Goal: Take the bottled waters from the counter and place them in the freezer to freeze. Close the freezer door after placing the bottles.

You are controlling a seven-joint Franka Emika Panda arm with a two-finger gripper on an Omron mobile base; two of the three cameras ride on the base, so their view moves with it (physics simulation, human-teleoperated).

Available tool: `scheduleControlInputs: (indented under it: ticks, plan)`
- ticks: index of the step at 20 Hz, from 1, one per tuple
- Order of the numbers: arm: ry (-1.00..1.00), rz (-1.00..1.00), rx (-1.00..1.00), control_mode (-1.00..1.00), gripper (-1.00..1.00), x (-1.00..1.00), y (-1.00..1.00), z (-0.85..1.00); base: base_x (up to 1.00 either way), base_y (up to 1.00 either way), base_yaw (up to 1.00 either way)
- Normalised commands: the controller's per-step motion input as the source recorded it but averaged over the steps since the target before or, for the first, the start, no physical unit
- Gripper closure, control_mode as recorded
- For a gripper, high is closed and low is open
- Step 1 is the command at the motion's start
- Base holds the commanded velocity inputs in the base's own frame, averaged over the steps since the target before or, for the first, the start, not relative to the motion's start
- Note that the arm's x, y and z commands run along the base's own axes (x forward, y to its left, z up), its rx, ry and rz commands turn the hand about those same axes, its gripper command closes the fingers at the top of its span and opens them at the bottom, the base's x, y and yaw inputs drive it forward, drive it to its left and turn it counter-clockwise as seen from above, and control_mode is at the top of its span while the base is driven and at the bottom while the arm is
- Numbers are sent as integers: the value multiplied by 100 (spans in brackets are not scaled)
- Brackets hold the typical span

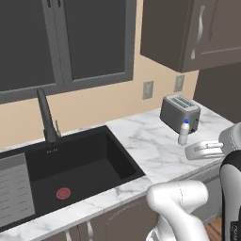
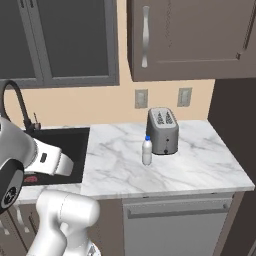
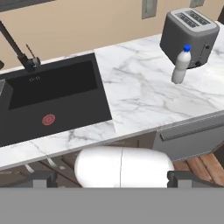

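Veined white marble counter [image 3: 135,94], glossy and flat, with matte black rectangular sink [image 3: 52,98] at left, then slim white blue-capped bottle [image 3: 181,64] upright just before boxy grey toaster [image 3: 189,31]; gripper [image 3: 111,178] spread wide, empty.

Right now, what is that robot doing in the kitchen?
The robot's hand is open and holding nothing, up above the counter and looking down at it. A little white bottle with a blue cap stands upright on the counter, right in front of the toaster. The black sink is off to one side. The bottle is meant to go in the freezer, but the hand is nowhere near it yet, so picking it up is probably the next thing.
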Motion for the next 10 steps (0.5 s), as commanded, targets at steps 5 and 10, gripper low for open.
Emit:
scheduleControlInputs:
  ticks: [5, 10]
  plan:
    - [0, 0, 0, 100, -100, 0, 0, 0, 0, 0, 0]
    - [0, 0, 0, 100, -100, 0, 0, 0, 0, 0, 0]
